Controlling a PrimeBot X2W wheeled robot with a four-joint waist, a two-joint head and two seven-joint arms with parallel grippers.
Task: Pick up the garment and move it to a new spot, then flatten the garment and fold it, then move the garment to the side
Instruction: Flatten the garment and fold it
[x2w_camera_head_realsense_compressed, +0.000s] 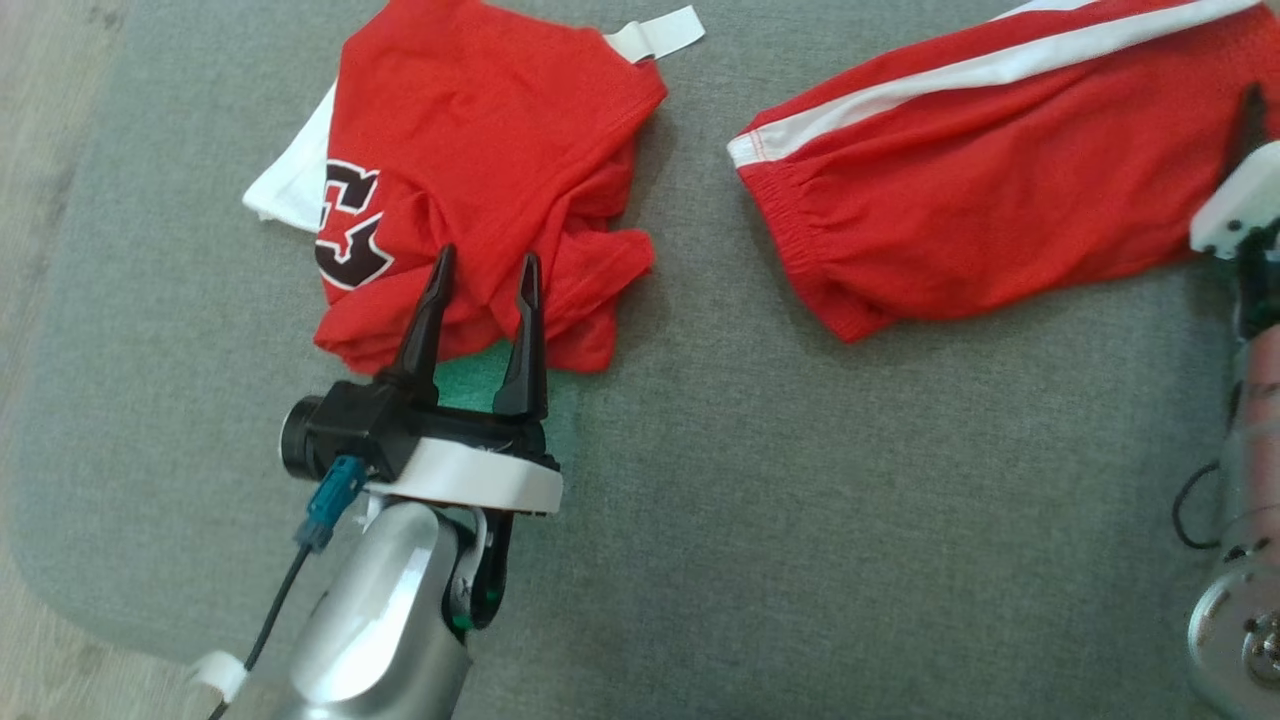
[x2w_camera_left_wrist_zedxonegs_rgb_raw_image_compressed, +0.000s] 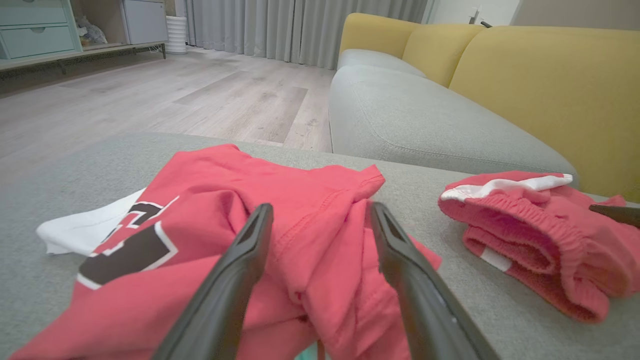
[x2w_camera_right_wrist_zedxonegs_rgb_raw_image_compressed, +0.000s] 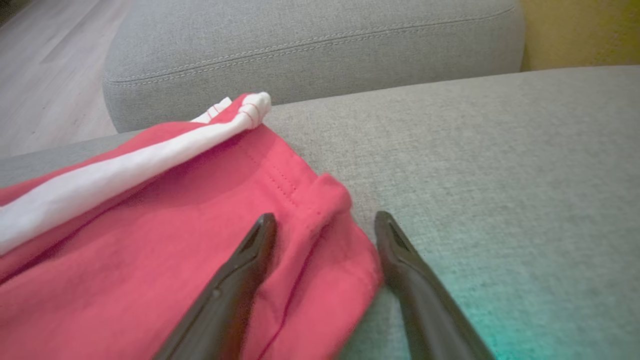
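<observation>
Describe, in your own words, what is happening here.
A two-armed robot is working on clothes lying on a grey cushion. Its left pincer, open, is poised at the near edge of a crumpled red jersey. Its right pincer, open, straddles a corner of the red shorts. Neither garment is gripped or lifted yet.

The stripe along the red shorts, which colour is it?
White; the stripe on the shorts shows best in the head view.
</observation>
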